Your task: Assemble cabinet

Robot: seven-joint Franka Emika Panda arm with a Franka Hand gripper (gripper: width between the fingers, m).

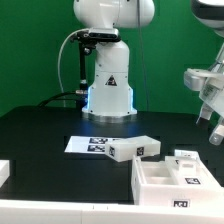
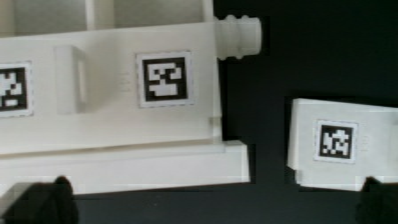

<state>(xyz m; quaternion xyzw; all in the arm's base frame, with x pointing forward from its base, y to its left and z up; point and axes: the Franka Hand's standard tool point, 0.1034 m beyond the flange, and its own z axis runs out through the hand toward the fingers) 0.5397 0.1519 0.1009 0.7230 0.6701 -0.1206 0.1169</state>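
While jaws gape, cabinet (image 2: 107,135) boxy, seemingly plastic.

cabinet box (image 1: 160,192): white, black-and-white square tags. tabletop (image 1: 45,125): black. backdrop (image 1: 30,50): green. marker board (image 1: 80,144): white, tagged.

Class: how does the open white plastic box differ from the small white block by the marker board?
The open white plastic box is larger than the small white block. The box is hollow on top; the block looks closed. The box lies nearer the camera than the block. Both are white, tagged, and rest on the black table.
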